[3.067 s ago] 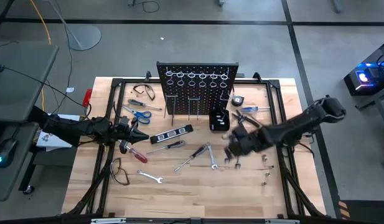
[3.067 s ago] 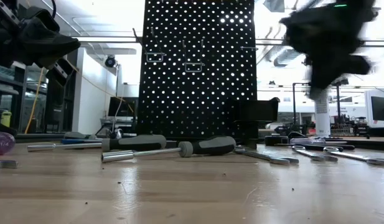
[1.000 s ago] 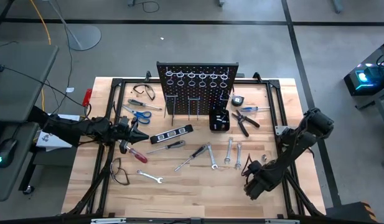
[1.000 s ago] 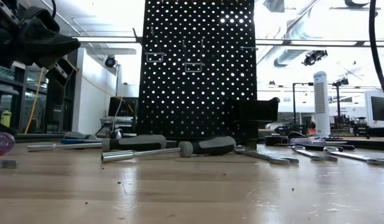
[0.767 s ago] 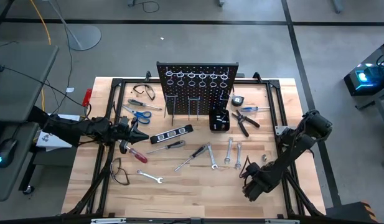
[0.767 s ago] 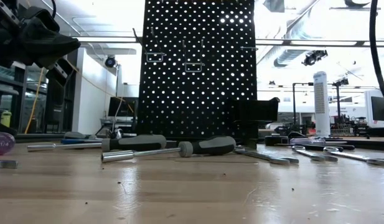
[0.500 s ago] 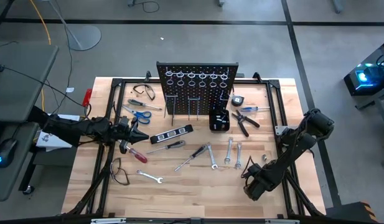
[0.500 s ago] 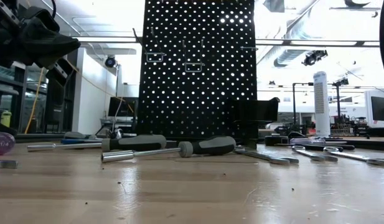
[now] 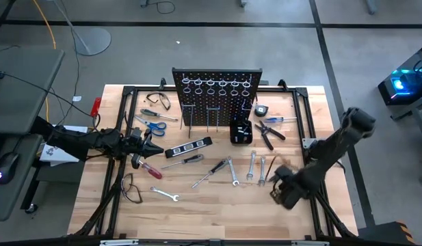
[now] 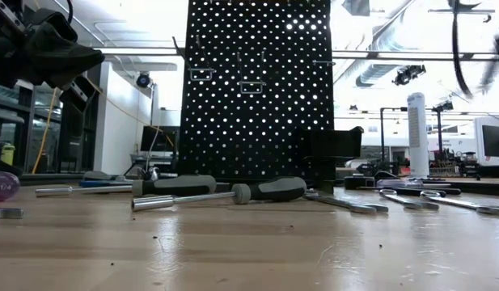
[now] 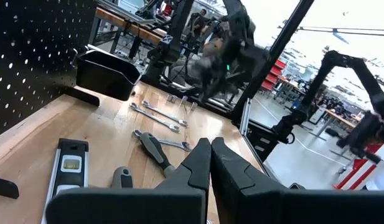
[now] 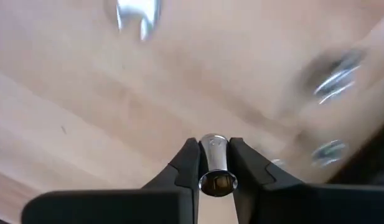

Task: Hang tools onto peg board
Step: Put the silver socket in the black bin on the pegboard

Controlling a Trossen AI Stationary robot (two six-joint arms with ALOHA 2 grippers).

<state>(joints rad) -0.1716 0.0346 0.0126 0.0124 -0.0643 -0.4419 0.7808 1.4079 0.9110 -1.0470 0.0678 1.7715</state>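
Since three seconds ago the right gripper has moved away from the peg board toward the table's front right, its jaws now closed on a small silver socket. Most tools lie flat in front of the peg board: wrenches, screwdrivers, scissors to its left. Left gripper, jaws fully shut and empty, waits well left of the board.
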